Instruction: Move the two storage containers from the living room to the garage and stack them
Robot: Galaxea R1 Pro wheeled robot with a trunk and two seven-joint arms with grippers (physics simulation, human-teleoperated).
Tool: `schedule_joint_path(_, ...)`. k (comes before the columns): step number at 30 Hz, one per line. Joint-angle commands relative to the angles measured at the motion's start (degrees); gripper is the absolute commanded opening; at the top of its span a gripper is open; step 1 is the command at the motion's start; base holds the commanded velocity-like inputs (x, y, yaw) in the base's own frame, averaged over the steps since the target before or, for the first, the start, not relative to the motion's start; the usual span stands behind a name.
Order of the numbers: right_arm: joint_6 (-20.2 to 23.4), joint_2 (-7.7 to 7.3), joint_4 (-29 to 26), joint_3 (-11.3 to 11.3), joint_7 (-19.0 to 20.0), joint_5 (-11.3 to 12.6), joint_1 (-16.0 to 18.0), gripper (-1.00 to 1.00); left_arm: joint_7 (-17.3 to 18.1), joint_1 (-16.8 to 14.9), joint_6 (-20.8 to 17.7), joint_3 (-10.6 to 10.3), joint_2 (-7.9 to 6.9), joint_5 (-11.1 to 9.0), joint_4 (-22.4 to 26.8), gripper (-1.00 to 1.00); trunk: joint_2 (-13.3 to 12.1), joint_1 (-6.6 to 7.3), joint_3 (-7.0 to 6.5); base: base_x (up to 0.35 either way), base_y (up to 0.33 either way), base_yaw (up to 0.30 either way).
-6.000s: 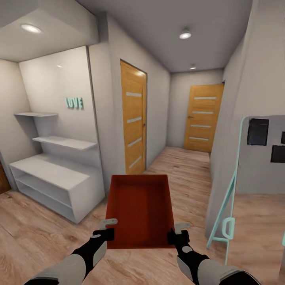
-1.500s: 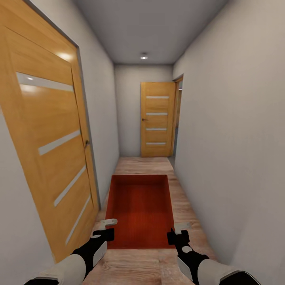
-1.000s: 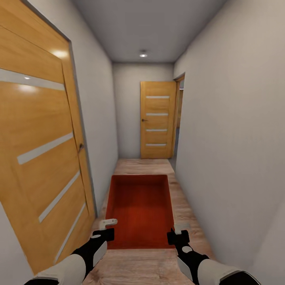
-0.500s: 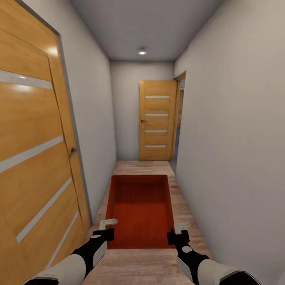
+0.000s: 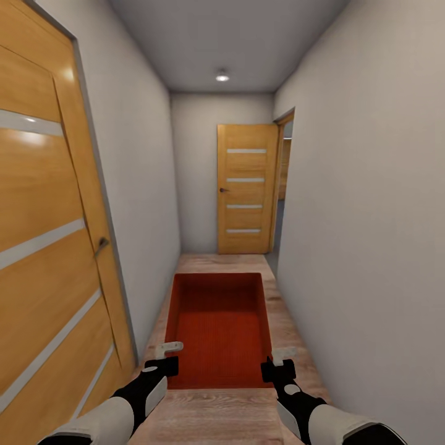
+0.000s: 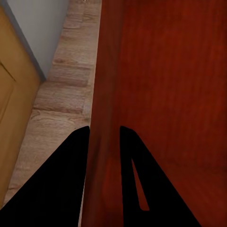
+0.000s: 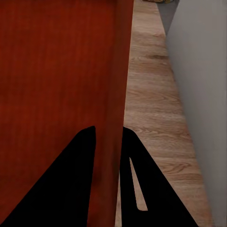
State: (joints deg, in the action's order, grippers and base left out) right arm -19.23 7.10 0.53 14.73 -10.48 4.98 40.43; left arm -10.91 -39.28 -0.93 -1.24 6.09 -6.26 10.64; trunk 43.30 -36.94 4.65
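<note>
An orange-red storage container [image 5: 219,330], open-topped and empty, hangs in front of me over the light wood-plank floor of a narrow hallway. My left gripper [image 5: 168,357] is shut on its left wall near the close corner. In the left wrist view that container wall [image 6: 105,118] runs between the two dark fingers [image 6: 71,161]. My right gripper [image 5: 278,361] is shut on the right wall, and in the right wrist view this container wall [image 7: 118,94] sits pinched between its fingers [image 7: 80,161]. The garage is out of view.
White walls stand close on both sides of the hallway. A closed wooden door [image 5: 43,247] lines the left wall beside me. Another wooden door [image 5: 246,188] stands at the far end, with an open doorway [image 5: 281,185] just to its right.
The camera has rolled forward down the hallway: the left door has slid back past me and the far door looms slightly larger. Both grippers hold the container just as before.
</note>
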Motion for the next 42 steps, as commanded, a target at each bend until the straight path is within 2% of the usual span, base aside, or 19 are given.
schedule_joint_path(1,-1.5,0.02,-0.1,-0.8,-0.2,0.6,0.1,-1.0,-1.5,0.0,-0.1,0.4,-2.87,-0.5,-0.1,-1.0,0.1,-0.05,0.09,0.322,0.0,0.0)
schedule_joint_path(42,-1.4,-0.06,-0.1,-0.8,-0.2,0.6,0.1,-1.0,-1.5,0.0,-0.1,0.3,-2.84,-0.6,-0.2,-1.0,0.1,-0.05,0.09,0.322,0.0,0.0)
